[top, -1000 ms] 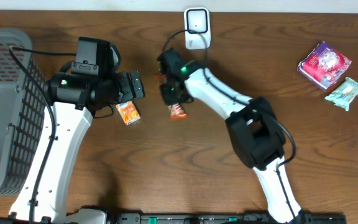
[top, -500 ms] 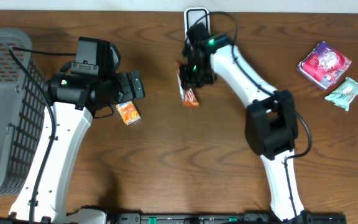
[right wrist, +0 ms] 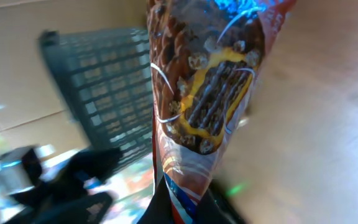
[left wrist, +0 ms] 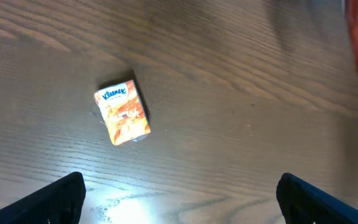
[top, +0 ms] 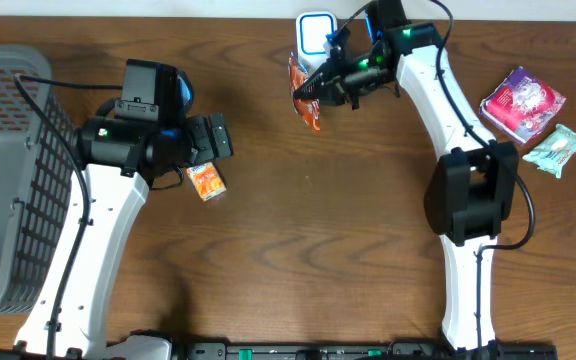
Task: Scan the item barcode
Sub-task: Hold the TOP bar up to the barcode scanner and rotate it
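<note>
Dark wood table [top: 298, 260] from above, with a grey mesh basket [top: 8, 180] along the left edge of the frame. White scanner [top: 315, 30] at top centre, standing at the table's far edge, with a blue tint on its face. Right gripper [top: 330, 88] just below and right of the scanner, claw pinched fully closed on one end of a red-orange snack packet [top: 306, 95]. Packet lifted clear of the table and held up in front of the scanner, its upper end overlapping the scanner's lower left corner in the overhead view; contact with the scanner impossible to tell. In the right wrist view, packet running up the centre of the frame, printed chocolate-stick artwork toward the lens, blue light on its top end, basket blurred behind at upper left. Left gripper [left wrist: 179, 199] left of centre in the overhead view, claw spread wide with nothing in it, hanging above the wood. Small orange tissue pack [left wrist: 122, 112] flat on the table beneath it, upper left of the left wrist frame, clear of both fingertips. At far right, well apart from both arms, a pink packet [top: 522, 103] and a pale green packet [top: 556, 150] just beside each other.
</note>
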You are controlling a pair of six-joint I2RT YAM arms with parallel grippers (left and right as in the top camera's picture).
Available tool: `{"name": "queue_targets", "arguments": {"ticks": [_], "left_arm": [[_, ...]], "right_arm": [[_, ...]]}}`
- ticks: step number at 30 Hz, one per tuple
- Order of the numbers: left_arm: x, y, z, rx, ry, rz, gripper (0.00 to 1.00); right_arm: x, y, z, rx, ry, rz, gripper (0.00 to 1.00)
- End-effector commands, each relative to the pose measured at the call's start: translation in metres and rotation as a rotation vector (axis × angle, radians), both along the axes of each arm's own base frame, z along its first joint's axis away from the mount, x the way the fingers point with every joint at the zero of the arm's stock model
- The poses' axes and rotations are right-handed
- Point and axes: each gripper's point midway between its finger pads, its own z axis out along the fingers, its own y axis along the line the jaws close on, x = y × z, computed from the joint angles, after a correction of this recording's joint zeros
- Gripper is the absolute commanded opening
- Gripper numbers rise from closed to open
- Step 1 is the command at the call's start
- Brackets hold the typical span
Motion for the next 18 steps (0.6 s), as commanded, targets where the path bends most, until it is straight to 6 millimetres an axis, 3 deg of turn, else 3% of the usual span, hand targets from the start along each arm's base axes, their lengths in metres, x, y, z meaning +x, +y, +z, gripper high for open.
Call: {"name": "queue_targets", "arguments": {"ticks": [1,3,5,11,18], "left_arm": [[0.001,0.002,0.001,0.008,-0.002,-0.001,0.98],[0.001,0.002,0.001,0.008,-0.002,-0.001,0.98],[0.001,0.002,0.001,0.009,-0.002,-0.001,0.98],[0.001,0.002,0.001,0.008,-0.002,-0.001,0.98],[0.001,0.002,0.001,0.009,-0.002,0.0,0.98]], "right_arm": [[-0.017,0.013,0.044,0.214,0.167,0.05,0.02],[-0.02,0.015,0.052,0.253,0.2,0.062,0.02],[-0.018,0.015,0.046,0.222,0.18,0.053,0.02],[0.006,0.005,-0.02,-0.17,0.016,-0.066,0.01],[0.081,0.008,-0.03,-0.404,-0.396,-0.252,0.01]]}}
